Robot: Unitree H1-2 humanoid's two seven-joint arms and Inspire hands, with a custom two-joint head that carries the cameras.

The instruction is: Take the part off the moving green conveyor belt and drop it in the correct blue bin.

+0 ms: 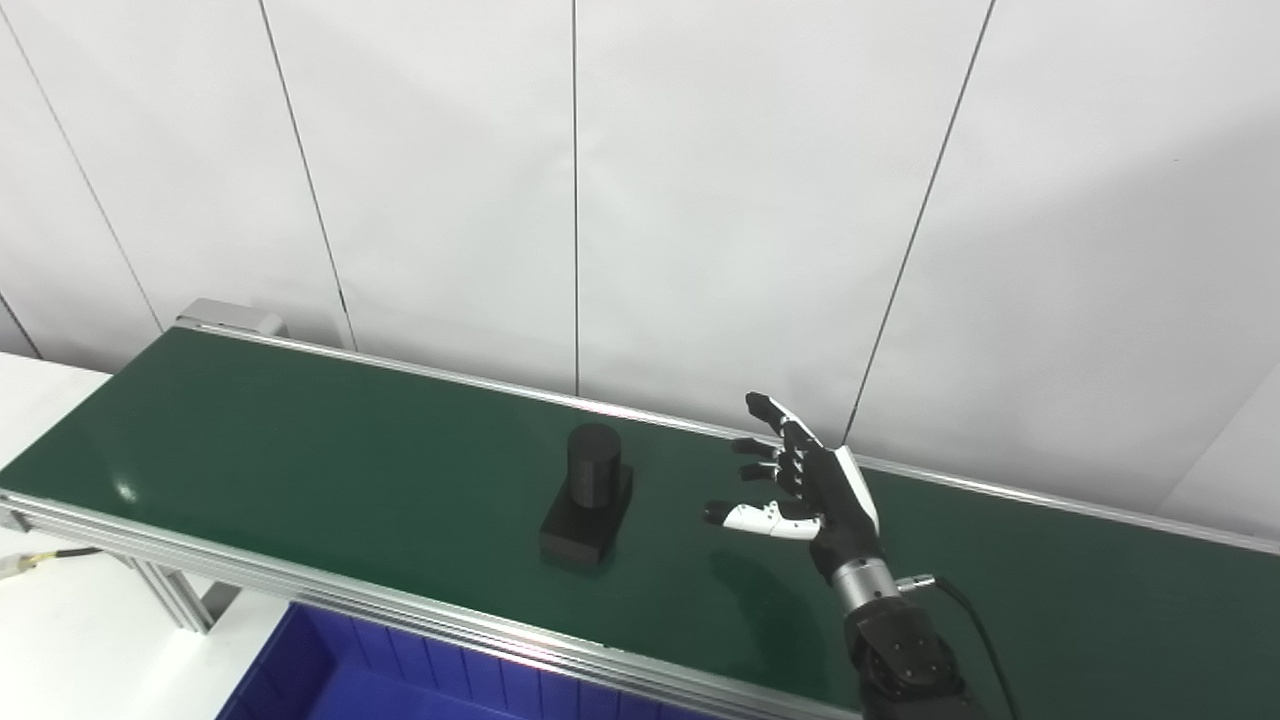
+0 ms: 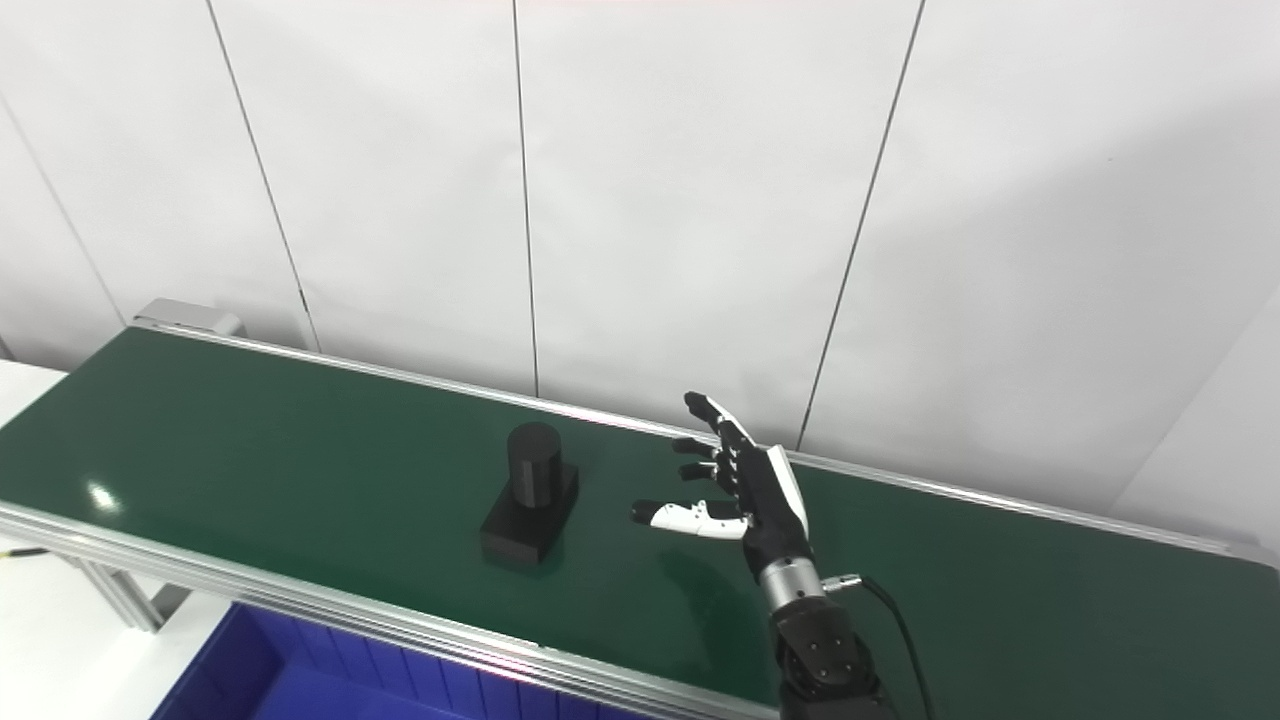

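A black part [image 1: 588, 497], an upright cylinder on a rectangular block, stands on the green conveyor belt [image 1: 300, 440] near its middle; it also shows in the right eye view [image 2: 531, 497]. My right hand [image 1: 800, 485] is open, fingers spread toward the part, hovering over the belt a short way to the part's right without touching it. It also shows in the right eye view [image 2: 735, 490]. My left hand is not in view.
A blue bin [image 1: 400, 680] sits below the belt's near edge at the bottom left. The belt has aluminium side rails [image 1: 300, 590]. A white panelled wall stands behind. A white table surface [image 1: 60, 630] lies at the left.
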